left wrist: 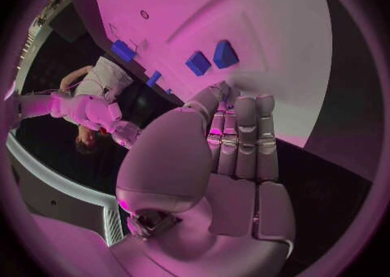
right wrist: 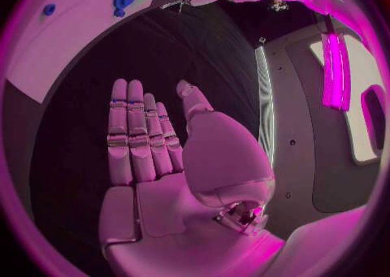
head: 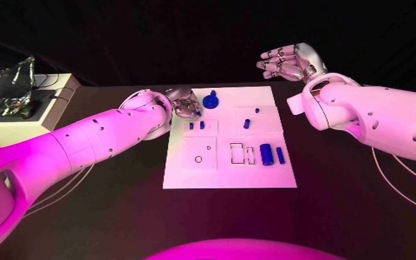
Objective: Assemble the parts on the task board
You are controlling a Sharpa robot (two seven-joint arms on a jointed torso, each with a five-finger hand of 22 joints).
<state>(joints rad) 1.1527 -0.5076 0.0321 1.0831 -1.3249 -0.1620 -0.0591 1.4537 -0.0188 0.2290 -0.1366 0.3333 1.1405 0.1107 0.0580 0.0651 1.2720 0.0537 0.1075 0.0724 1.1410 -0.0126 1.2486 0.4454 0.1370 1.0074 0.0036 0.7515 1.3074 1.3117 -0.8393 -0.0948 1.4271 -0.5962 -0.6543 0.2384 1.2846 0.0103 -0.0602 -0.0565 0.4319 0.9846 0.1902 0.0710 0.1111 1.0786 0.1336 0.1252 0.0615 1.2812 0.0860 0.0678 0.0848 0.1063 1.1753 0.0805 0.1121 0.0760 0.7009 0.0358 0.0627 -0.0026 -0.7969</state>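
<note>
Left robot hand: mostly closed, fingers curled, empty, at white task board edge | right robot hand: open, empty, beyond board | small blue plastic parts: likely light, rigid, smooth; pinch across sides

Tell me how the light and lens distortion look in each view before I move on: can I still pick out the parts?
Head view: magenta light washes the task board, yet the blue parts stand out sharply; the background is black. Left wrist view: fisheye bends the board's edge; the left hand blocks the middle. Right wrist view: the right hand is evenly lit, with a bright strip of glare at the rim.
</note>
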